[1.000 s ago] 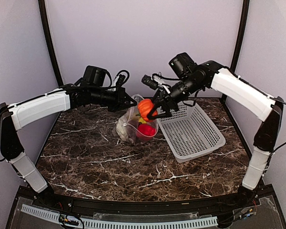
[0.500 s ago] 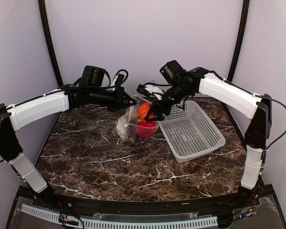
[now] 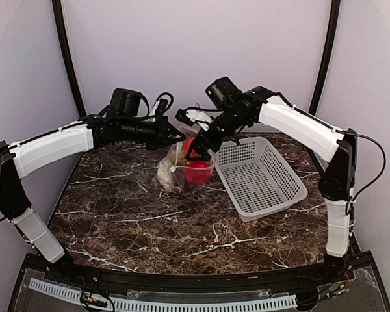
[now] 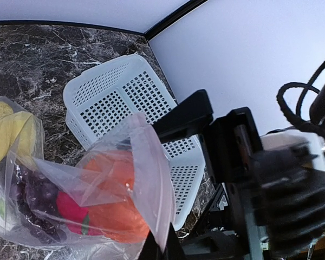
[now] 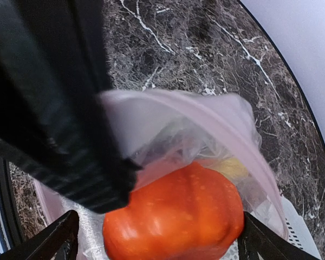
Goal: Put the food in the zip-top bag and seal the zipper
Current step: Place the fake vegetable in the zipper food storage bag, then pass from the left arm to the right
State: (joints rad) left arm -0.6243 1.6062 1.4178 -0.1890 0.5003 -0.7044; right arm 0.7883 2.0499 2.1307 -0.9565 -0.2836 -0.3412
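My left gripper (image 3: 177,138) is shut on the top edge of the clear zip-top bag (image 3: 180,170) and holds its mouth up; in the left wrist view its fingertips (image 4: 162,252) pinch the plastic. My right gripper (image 3: 195,148) is open around the orange-red tomato (image 5: 179,216) inside the bag's mouth, under the pinkish zipper (image 5: 222,116). The bag holds the red pepper (image 3: 198,174), the white cauliflower (image 3: 165,174), the purple grapes (image 4: 32,195) and a yellow piece (image 4: 8,132). The tomato shows through the plastic in the left wrist view (image 4: 114,203).
The white perforated basket (image 3: 263,177) stands on the marble table (image 3: 130,221) just right of the bag, with nothing seen in it. It also shows in the left wrist view (image 4: 124,97). Both arms meet over the bag at the back middle.
My right gripper has moved left and down with the tomato, from above the bag into its mouth. The left gripper has kept its hold on the bag's edge.
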